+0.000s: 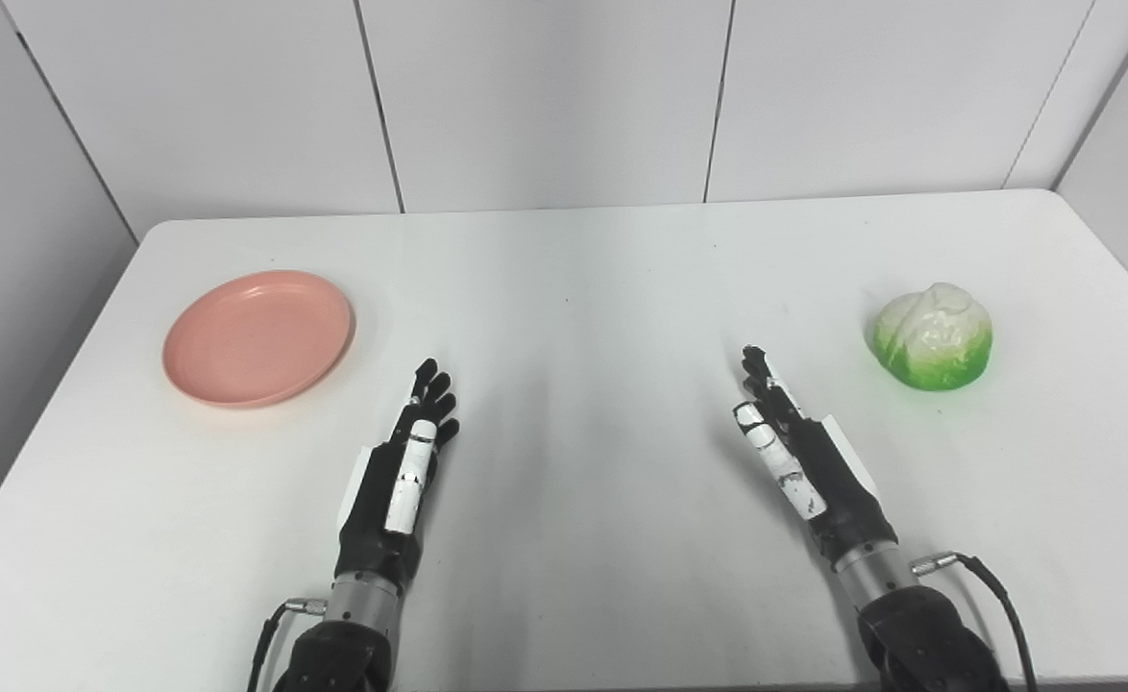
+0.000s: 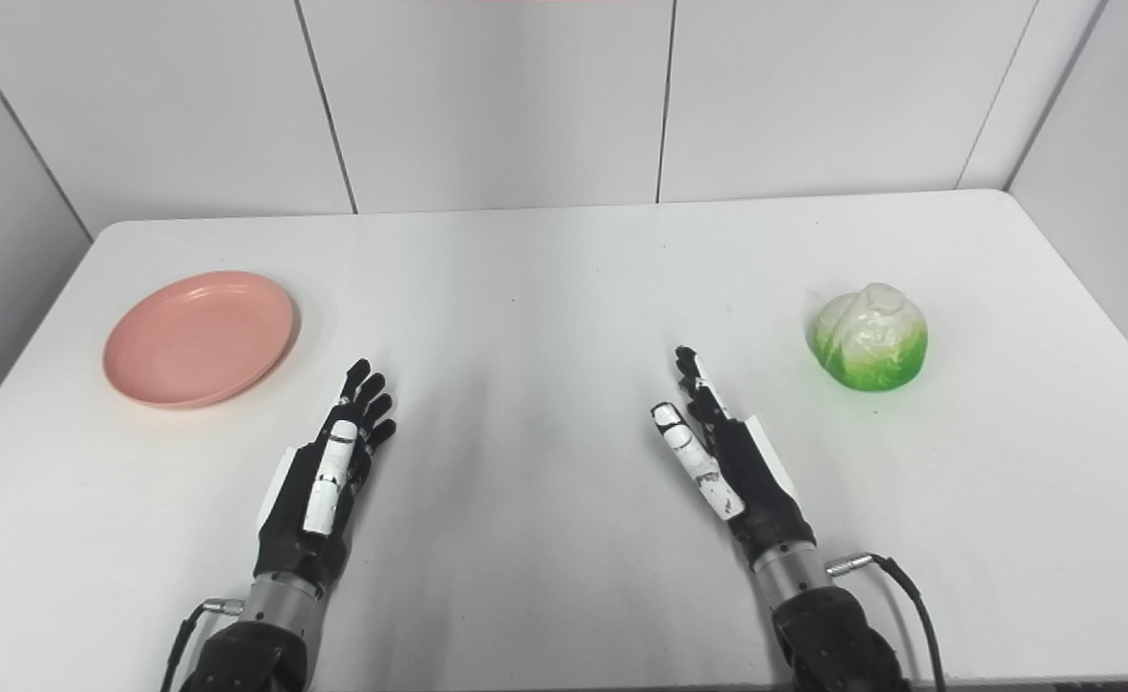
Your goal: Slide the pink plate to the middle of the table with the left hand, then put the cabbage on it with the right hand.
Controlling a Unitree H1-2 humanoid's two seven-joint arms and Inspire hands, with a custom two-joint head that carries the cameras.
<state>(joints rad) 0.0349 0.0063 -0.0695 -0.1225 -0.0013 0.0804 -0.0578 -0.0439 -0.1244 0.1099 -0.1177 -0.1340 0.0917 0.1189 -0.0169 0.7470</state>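
Now pink plate holds nothing.

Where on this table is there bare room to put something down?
The widest free patch is the middle, between the left hand and right hand, running to the far edge of the table. Only the pink plate at the left and the cabbage at the right take up room.

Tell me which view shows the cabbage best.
The right eye view: the cabbage sits well inside the frame, clear of the right edge. The left eye view shows it whole too, only nearer that edge.
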